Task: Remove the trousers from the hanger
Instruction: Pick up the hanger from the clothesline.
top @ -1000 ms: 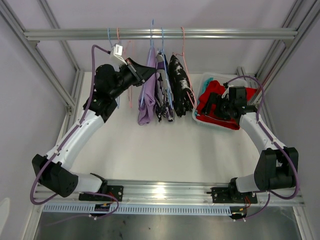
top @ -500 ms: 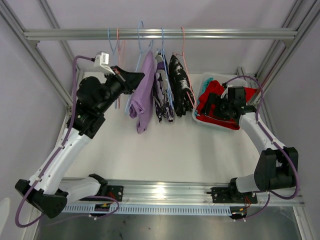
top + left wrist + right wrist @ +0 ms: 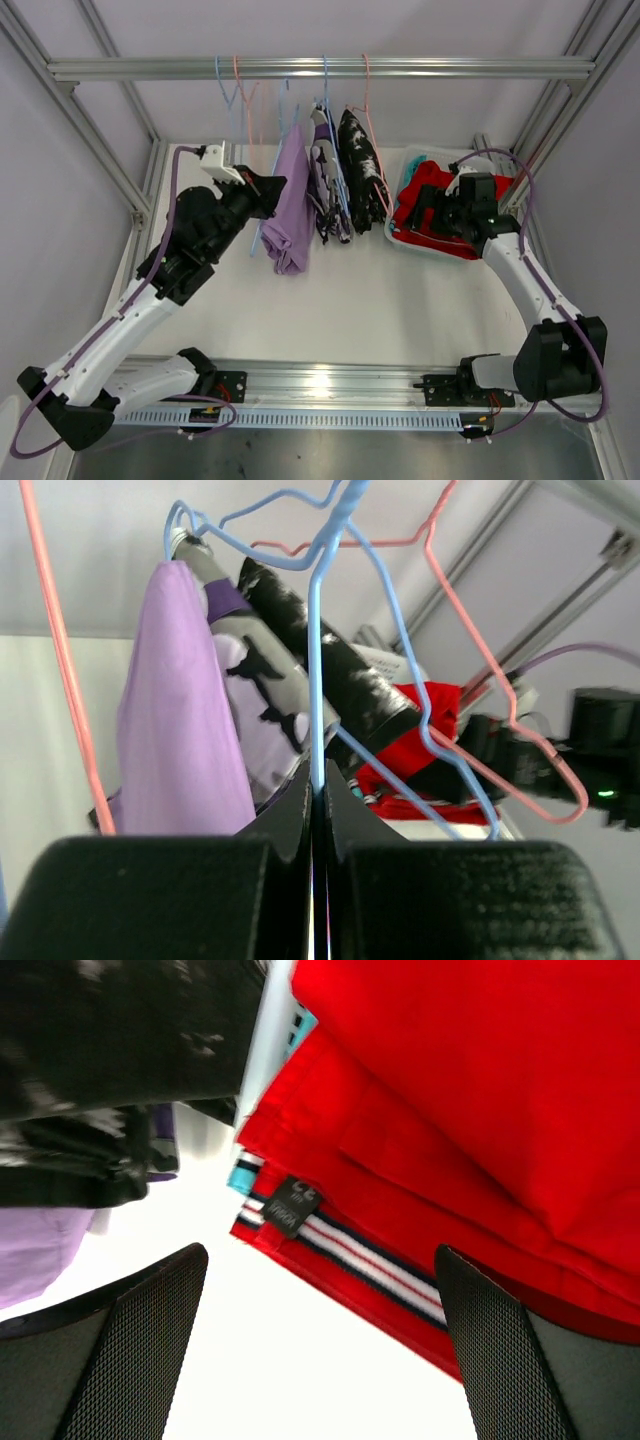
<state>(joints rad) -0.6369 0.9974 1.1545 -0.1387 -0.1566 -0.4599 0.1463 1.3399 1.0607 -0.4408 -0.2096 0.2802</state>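
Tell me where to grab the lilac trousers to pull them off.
Grip the lilac trousers by the free lower end, from the near side: they drape over the hanger the left tool clamps on their left, and print trousers crowd their right.

The left arm (image 3: 130, 310) and right arm (image 3: 520, 268) have white tubular links and black joint housings, each trailed by a purple cable (image 3: 172, 205). The right fingers (image 3: 135, 1355) are black and mesh-textured, at seven and five o'clock.

A white tabletop (image 3: 350, 300) sits inside a frame of aluminium extrusion posts (image 3: 90, 135). A horizontal aluminium crossbar (image 3: 450, 68) spans the back, high up. Pale grey-lilac walls (image 3: 45, 240) close the sides and rear. A mounting rail (image 3: 330, 380) along the near edge catches bright overhead glare, above a white slotted cable duct (image 3: 300, 415).
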